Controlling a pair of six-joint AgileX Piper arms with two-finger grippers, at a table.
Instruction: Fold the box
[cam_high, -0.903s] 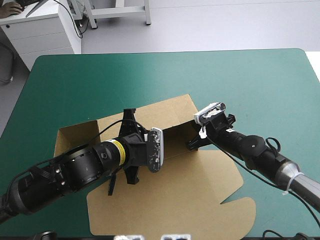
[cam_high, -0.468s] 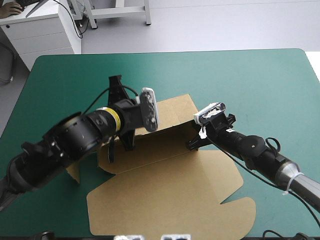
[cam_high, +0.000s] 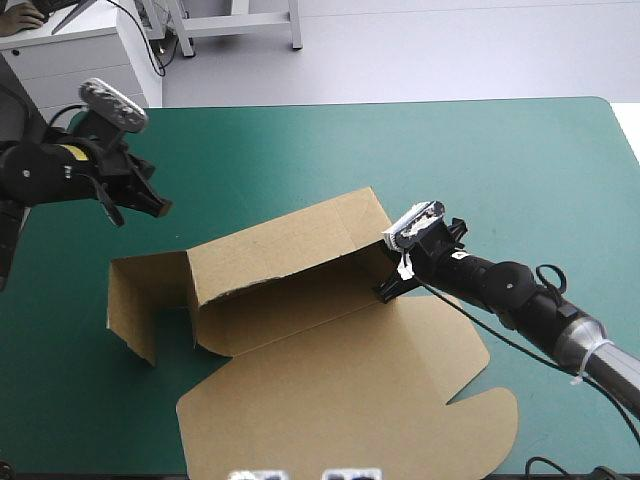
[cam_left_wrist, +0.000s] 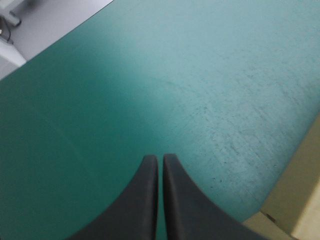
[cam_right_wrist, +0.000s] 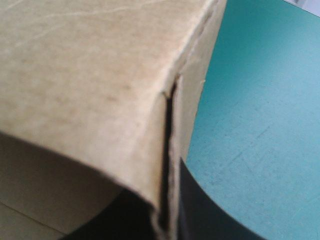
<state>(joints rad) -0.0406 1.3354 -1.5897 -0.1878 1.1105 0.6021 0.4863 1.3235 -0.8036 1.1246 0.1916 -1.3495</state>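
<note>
Left pincer (cam_high: 157, 206) withdrawn — brown box (cam_high: 300, 345) part-raised, lid flat.

Robotics lab, by the look: left pincer (cam_high: 152, 205) & right pincer (cam_high: 385, 290) on black robot arms over a teal-green-covered tabletop (cam_high: 480, 150), w/ bare pale-grey floor (cam_high: 450, 50) beyond, a white drawer cabinet (cam_high: 80, 70) trailing cables at 11 o'clock & pale metal stand legs (cam_high: 240, 22) at 12 o'clock.

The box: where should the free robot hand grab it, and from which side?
Probably the standing side flap at the left end of the box, pinched over its top edge from above on the left. It stands upright and free, nearest the left gripper; the right gripper holds the opposite corner.
</note>
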